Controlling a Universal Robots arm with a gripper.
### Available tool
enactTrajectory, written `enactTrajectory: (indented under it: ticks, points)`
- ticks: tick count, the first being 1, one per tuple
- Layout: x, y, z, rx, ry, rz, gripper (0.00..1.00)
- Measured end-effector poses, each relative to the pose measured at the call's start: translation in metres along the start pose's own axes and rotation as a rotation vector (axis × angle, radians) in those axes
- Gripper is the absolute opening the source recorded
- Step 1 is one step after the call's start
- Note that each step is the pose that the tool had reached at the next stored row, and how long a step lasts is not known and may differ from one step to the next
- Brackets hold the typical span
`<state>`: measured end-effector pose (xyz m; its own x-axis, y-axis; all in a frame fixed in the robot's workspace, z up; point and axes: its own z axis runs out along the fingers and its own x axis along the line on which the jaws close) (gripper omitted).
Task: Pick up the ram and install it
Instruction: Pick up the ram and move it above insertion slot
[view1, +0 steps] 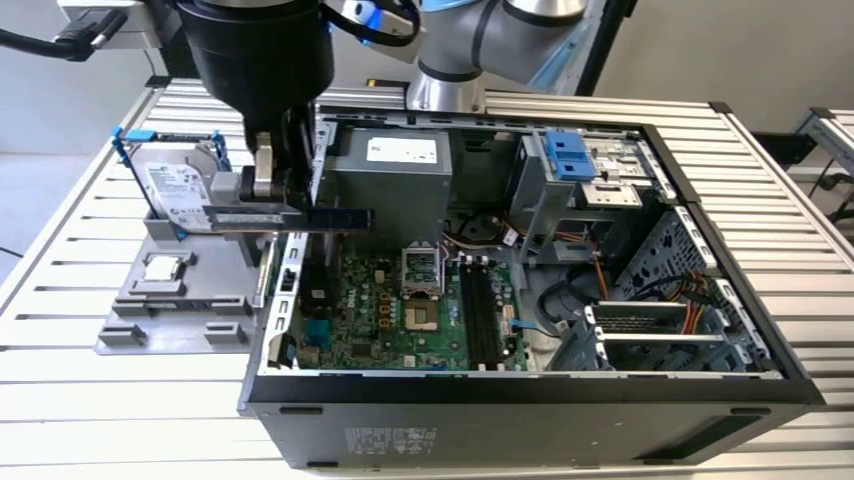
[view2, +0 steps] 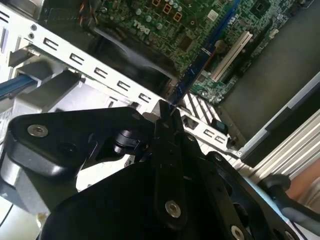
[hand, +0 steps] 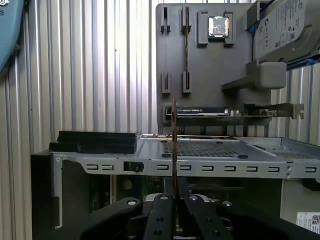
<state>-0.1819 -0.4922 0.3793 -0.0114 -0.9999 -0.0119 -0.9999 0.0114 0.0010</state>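
- Far on the exterior view's left there's one grey parts tray (view1: 147, 330). It has one hard drive (view1: 174, 190) propped up in it and one processor chip (view1: 163, 267) lying flat. The first wrist view also shows one dark card with a metal bracket (hand: 197, 111) parked along the tray's edge.
- Next over is the gripper (view1: 287, 205), its claw clamped on the ram (view1: 340, 218). That's one stick, held level in the air right above the case wall on that side. Both wrist views show it edge-on, sticking out of the claw.
- So the pick-up looks done to me. The ram is clear of the tray and touching nothing but the claw.
- Then there's one open PC case (view1: 534, 400) with one motherboard (view1: 387, 320) inside.
- The memory slots (view1: 478, 310) sit further to the exterior view's right, well apart from the stick, and they look empty. I can't count them for sure. Nothing's seated yet, so the install part isn't done.
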Motion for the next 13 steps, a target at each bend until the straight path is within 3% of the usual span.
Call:
enactTrajectory:
  ticks: [13]
  points:
    - [-0.0003,-0.0236,0.0,-0.0002,-0.0001,0.0,0.0]
